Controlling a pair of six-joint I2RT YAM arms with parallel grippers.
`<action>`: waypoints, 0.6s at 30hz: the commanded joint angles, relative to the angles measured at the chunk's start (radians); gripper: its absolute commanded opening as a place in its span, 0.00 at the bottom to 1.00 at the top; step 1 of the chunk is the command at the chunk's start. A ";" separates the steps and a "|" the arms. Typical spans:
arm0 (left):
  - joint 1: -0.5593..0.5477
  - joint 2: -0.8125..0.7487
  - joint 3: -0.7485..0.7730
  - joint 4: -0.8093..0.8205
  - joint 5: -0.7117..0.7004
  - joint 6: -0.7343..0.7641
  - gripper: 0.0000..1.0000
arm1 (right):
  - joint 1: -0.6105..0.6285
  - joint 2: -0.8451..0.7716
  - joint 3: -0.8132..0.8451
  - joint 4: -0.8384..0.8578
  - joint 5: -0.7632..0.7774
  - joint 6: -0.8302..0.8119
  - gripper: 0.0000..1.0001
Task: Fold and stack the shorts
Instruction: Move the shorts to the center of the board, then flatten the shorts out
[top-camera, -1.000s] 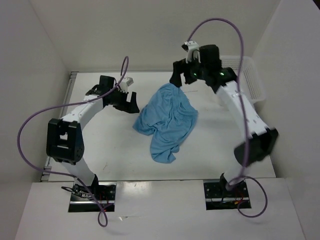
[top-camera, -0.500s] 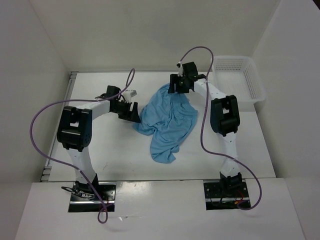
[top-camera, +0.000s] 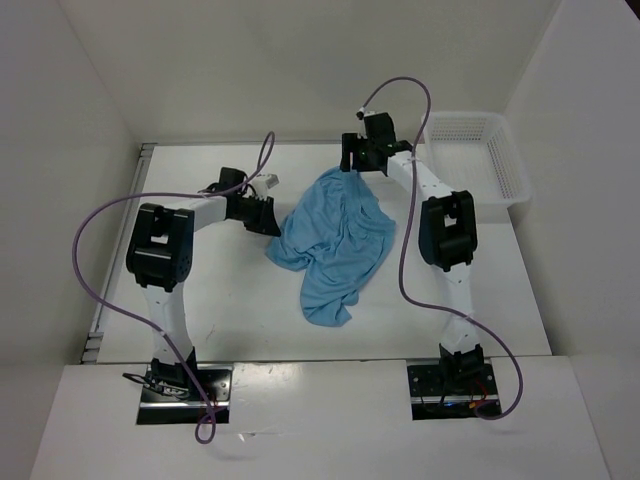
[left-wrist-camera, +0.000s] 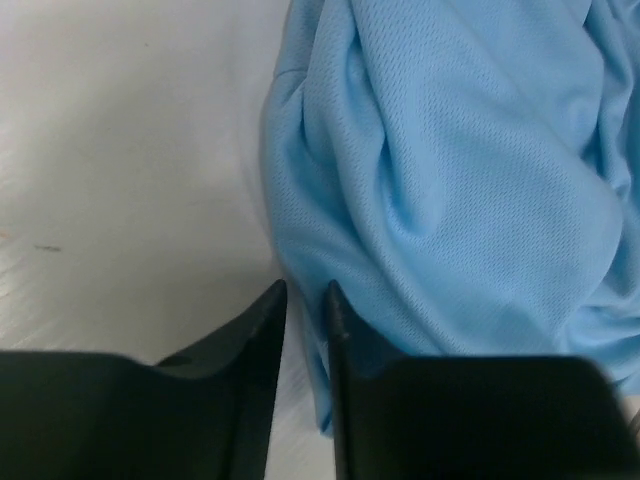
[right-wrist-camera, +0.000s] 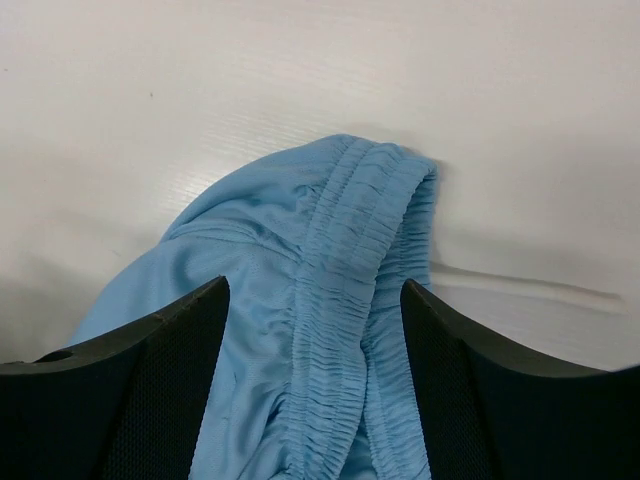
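Note:
The sky-blue shorts lie crumpled in the middle of the white table. My left gripper is at their left edge. In the left wrist view its fingertips stand almost together, with a thin fold of the shorts' edge pinched between them. My right gripper is low over the far end of the shorts. In the right wrist view it is open, one finger on each side of the gathered elastic waistband, which bunches up between them.
A white mesh basket stands at the back right, near the right arm. Purple cables loop above both arms. White walls enclose the table on the left, back and right.
The left gripper slid right to the shorts' edge and closed from wide open to a narrow pinch. The right arm drew in and lowered its gripper over the waistband.

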 joint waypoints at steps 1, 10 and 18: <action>-0.015 0.043 -0.004 -0.010 -0.011 0.012 0.26 | 0.016 0.036 0.027 0.028 0.031 0.003 0.75; -0.015 -0.006 -0.022 0.029 0.038 0.012 0.00 | 0.025 0.124 0.047 0.038 -0.026 0.035 0.73; -0.015 -0.093 0.028 -0.017 0.001 0.012 0.00 | 0.065 0.135 0.174 0.047 0.147 0.013 0.02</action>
